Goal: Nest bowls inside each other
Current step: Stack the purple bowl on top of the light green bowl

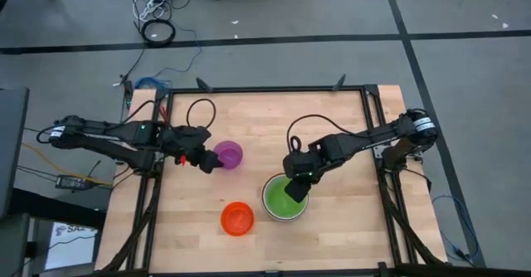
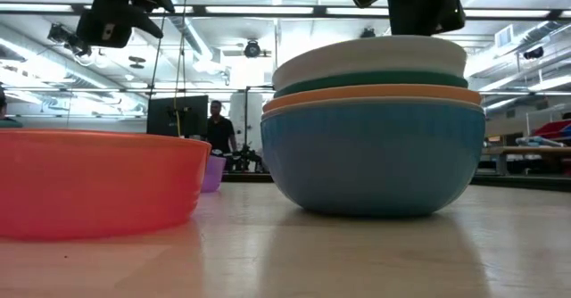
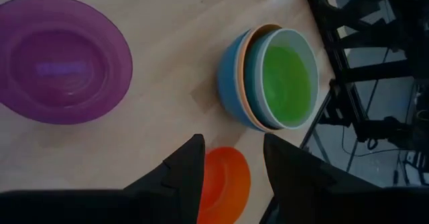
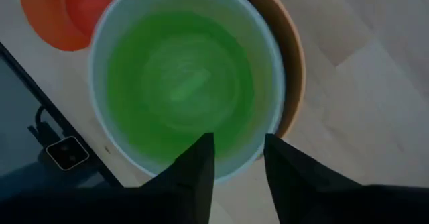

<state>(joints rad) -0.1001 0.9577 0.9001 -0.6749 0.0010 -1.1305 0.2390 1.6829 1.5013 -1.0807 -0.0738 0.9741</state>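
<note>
With green bowl (image 4: 177,83) nested in stack, right pincer (image 4: 239,160) parted above; left pincer (image 3: 232,158) open beside purple bowl (image 3: 60,60), red-orange bowl likely next.

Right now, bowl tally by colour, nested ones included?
Green bowl: 1
White bowl: 1
Teal bowl: 1
Orange bowl: 1
Blue bowl: 1
Purple bowl: 1
Red-orange bowl: 1
Total: 7 visible, five of them nested in one stack.
</note>
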